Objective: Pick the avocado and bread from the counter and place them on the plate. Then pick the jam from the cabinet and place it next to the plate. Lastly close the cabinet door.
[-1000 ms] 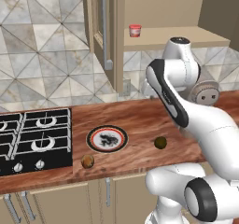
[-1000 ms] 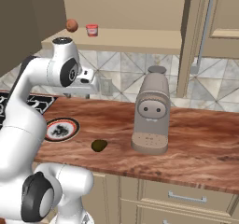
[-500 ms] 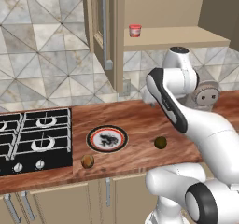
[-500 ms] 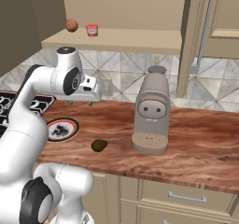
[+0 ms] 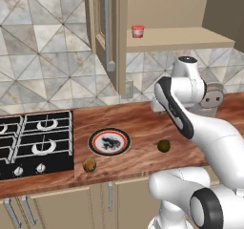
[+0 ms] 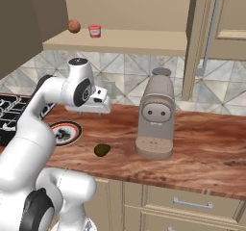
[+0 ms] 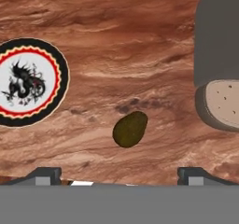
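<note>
The avocado (image 7: 130, 129) lies on the counter (image 7: 140, 55), a dark olive lump straight below my gripper (image 7: 120, 174), whose fingertips (image 7: 44, 174) stand wide apart and open with nothing between them. In the base views the avocado (image 5: 163, 145) sits right of the plate (image 5: 109, 142), and the hand hovers well above it. The golden-brown bread (image 5: 89, 164) rests near the counter's front edge, left of the plate. The red jam (image 5: 137, 31) stands on the shelf of the open cabinet (image 5: 181, 37). Its cabinet door (image 5: 107, 27) is swung open.
A beige coffee machine (image 6: 156, 114) stands on the counter just right of the avocado (image 6: 101, 150). A black stove (image 5: 33, 142) fills the counter's left end. A brown ball (image 6: 73, 26) sits on the shelf beside the jam (image 6: 94, 31).
The hand has come down toward the counter over the avocado, and its jaws have stayed wide open. Nothing on the counter has moved.
</note>
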